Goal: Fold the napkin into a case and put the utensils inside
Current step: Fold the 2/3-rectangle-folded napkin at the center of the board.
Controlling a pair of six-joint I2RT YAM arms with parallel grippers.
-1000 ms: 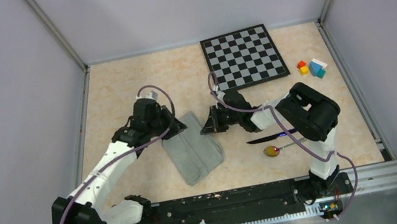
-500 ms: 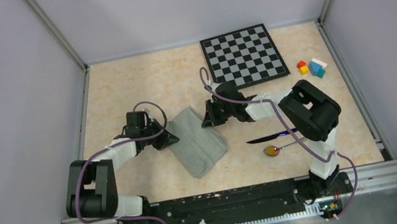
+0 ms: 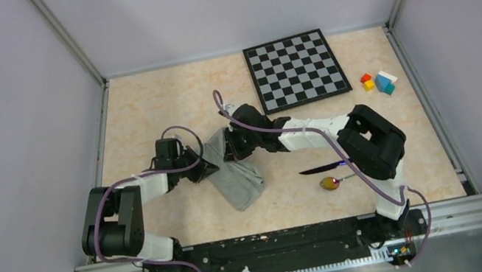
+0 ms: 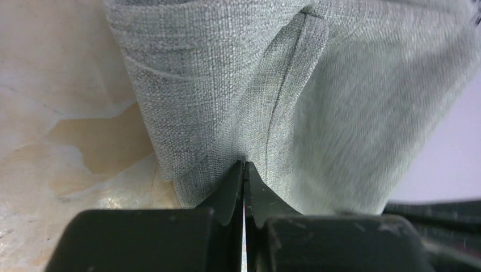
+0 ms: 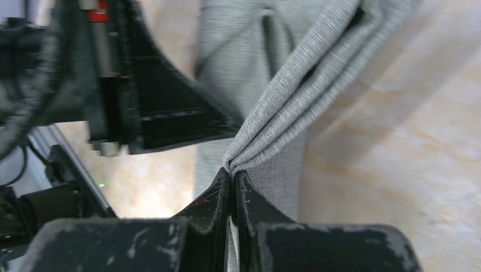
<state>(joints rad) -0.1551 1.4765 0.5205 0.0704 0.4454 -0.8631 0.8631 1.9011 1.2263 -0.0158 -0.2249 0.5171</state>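
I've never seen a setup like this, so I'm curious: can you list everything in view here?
napkin: one, grey-green, partly folded, mid-table
knife: one, dark, right of napkin
spoon: one, silver handle, yellow-red bowl, beside knife, nearer the arms' bases
chessboard: one, black and white, far side
blocks: several, red, yellow, blue, white, far right
table: one, beige
left gripper: one, black, shut on napkin's edge
right gripper: one, black, shut on a bunched napkin fold
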